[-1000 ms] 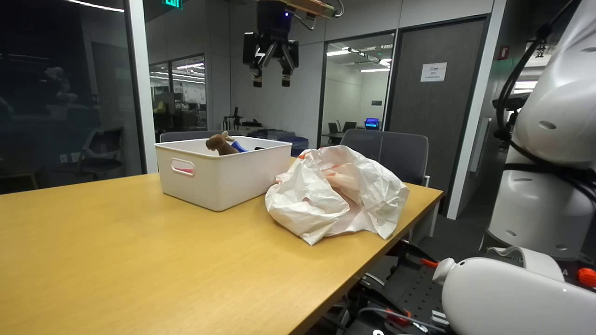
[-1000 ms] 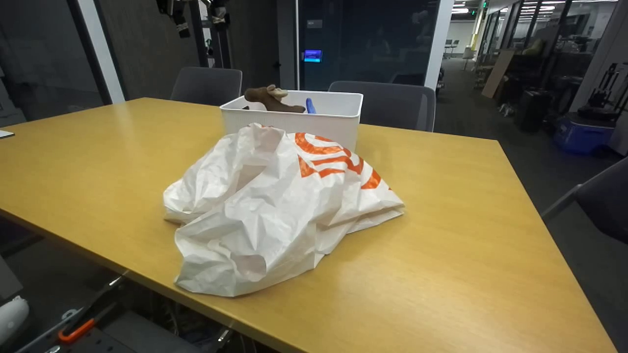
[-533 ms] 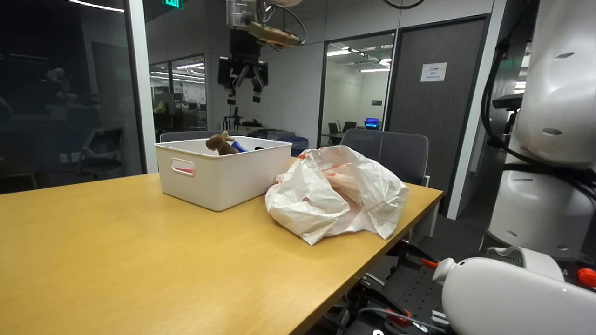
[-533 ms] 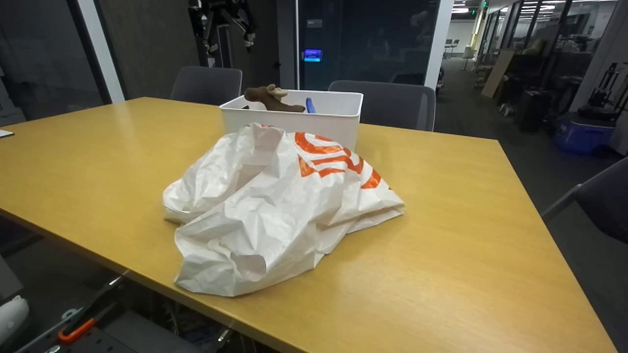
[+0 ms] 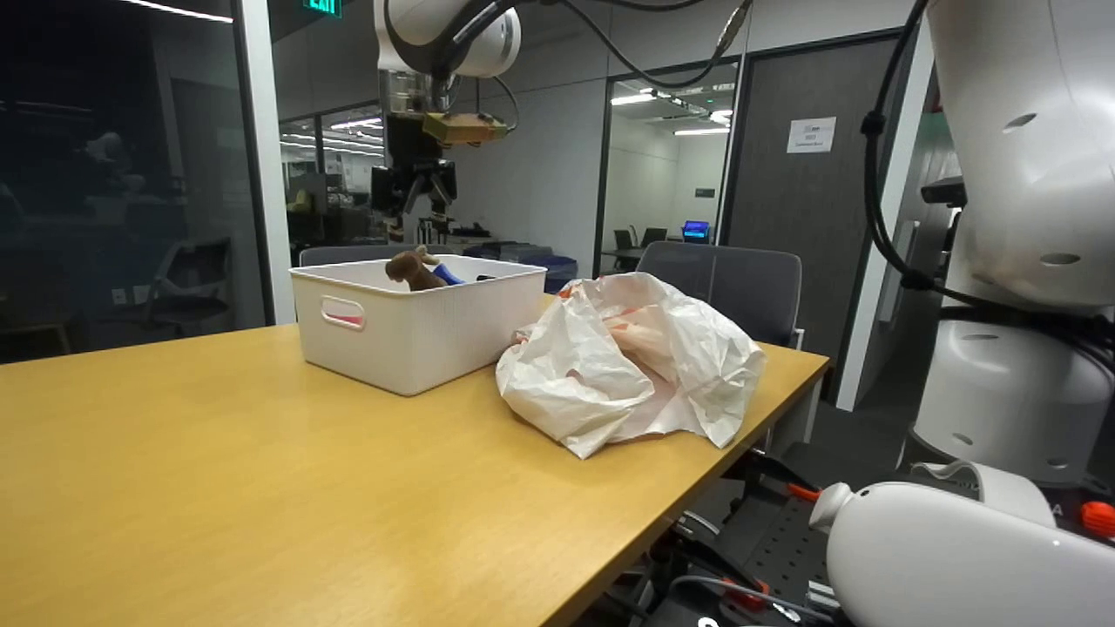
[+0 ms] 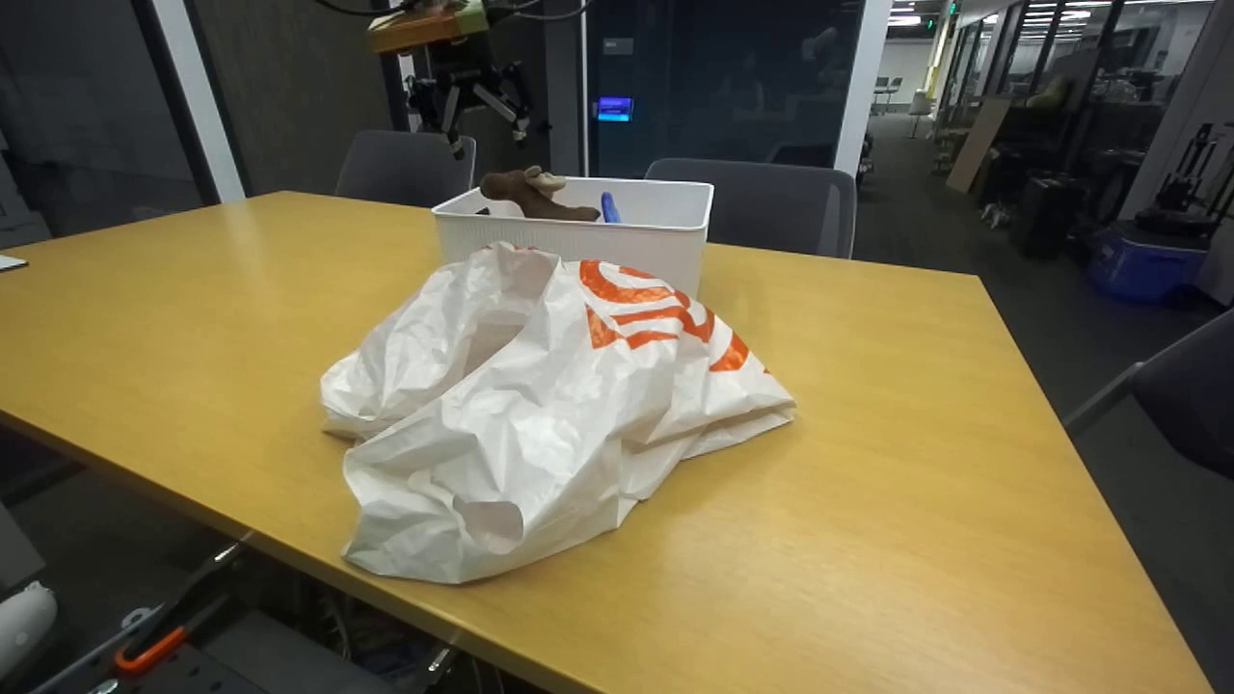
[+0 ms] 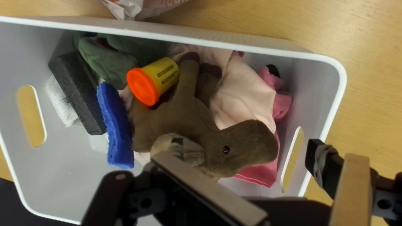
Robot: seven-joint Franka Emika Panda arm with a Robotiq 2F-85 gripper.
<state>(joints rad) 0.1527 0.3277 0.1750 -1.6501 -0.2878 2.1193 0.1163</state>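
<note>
In an exterior view, the end effector (image 5: 419,230) hangs above the white bin (image 5: 462,333), its jaws spread apart. The bin stands on the bench (image 5: 305,488), and a brown plush animal (image 5: 414,272) inside it rises over the rim. A crumpled white bag (image 5: 601,383) lies on the side of the bin toward the arm's base (image 5: 1002,401); whether bag and bin touch cannot be told here.

In an exterior view where the bag shows its orange print (image 6: 656,316), the bag covers part of the bin's lower wall. The end effector is above the bin, jaws apart, and dark chairs (image 6: 771,207) stand beyond the bin.

In the wrist view, one of the spread fingers (image 7: 209,188) overlaps the plush animal's head, the other the bin's slotted end wall. The plush animal lies in the middle of the bin with an orange-lidded yellow tub (image 7: 154,81) tilted against it. Toward the bin's opposite end are a blue spongy piece (image 7: 115,125) and a dark block (image 7: 77,92); a green soft item (image 7: 100,56) and pale pink cloth (image 7: 245,91) lie along the bin's bag-side wall.
</note>
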